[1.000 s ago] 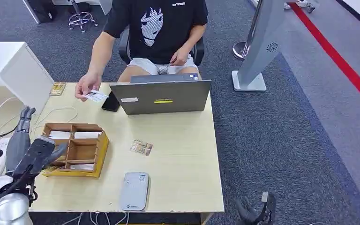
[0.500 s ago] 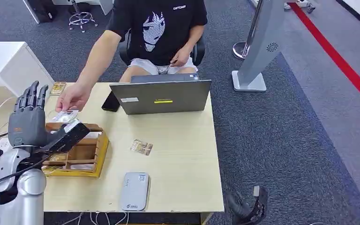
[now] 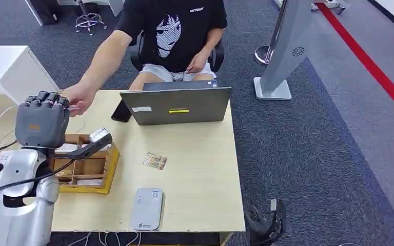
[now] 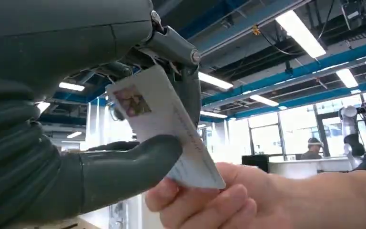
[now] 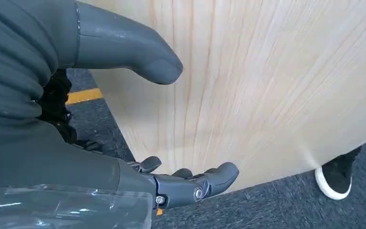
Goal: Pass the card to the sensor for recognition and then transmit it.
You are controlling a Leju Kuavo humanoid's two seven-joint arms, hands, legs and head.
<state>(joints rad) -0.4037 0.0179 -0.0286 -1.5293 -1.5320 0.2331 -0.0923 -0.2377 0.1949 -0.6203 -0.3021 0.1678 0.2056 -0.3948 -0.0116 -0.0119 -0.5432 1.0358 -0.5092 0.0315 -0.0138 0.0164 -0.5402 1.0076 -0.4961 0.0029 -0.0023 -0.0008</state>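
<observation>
Above your desk (image 3: 195, 174), the head view partly hides the card behind the raised left hand (image 3: 42, 124). Your left wrist view shows the card (image 4: 164, 129) pinched between thumb and fingers (image 4: 186, 90), a person's hand (image 4: 228, 195) holding its other end. Half a second ago those fingers were spread. The right hand (image 5: 124, 119) hangs empty, fingers apart. No writing is legible.

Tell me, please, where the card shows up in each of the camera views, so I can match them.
Head view: the card is at the thumb of the raised left hand, above the wooden organizer.
Left wrist view: card at centre, pinched by the left hand, the person's hand at its far end.
Right wrist view: not in it.
Shared landmark: the person's hand.
</observation>
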